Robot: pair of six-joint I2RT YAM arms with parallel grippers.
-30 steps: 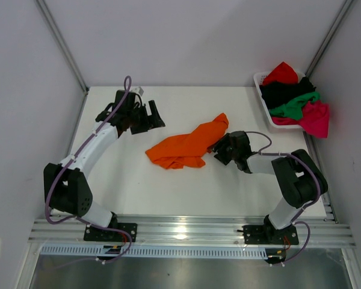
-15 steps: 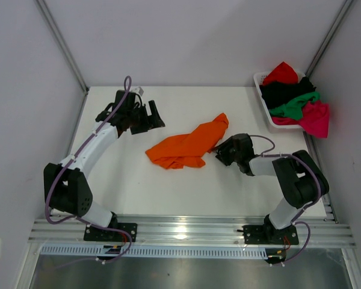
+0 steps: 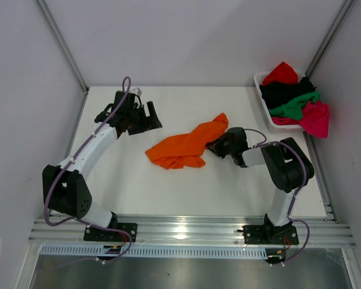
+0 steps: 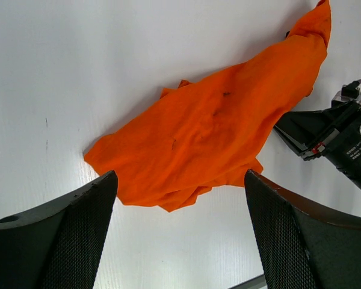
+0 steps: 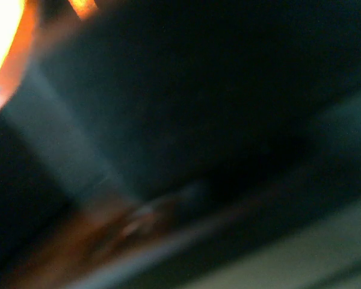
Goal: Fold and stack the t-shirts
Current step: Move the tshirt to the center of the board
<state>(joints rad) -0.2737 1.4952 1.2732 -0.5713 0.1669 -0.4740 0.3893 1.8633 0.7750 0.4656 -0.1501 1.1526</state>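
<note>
The left tool (image 3: 154, 117) hangs over the far left part of the tabletop (image 3: 138, 180) with its jaws spread wide and nothing between them. Its wrist view looks down between both black fingers (image 4: 66, 235) at the shirt. The orange t-shirt (image 3: 183, 147) lies crumpled near the middle of the tabletop, a rumpled strip running from its near left end toward a narrower far right end. The right tool (image 3: 218, 144) sits low against the shirt's right edge, touching the cloth. Its own camera shows only dark blur with a patch of orange, so I cannot tell whether it is open or has the cloth pinched. At the far right corner stands a white basket (image 3: 262, 99) heaped with a red t-shirt (image 3: 281, 73), a black t-shirt (image 3: 283, 91), a green t-shirt (image 3: 295, 107) and a magenta-pink t-shirt (image 3: 316, 117), which spills over its right rim.
</note>
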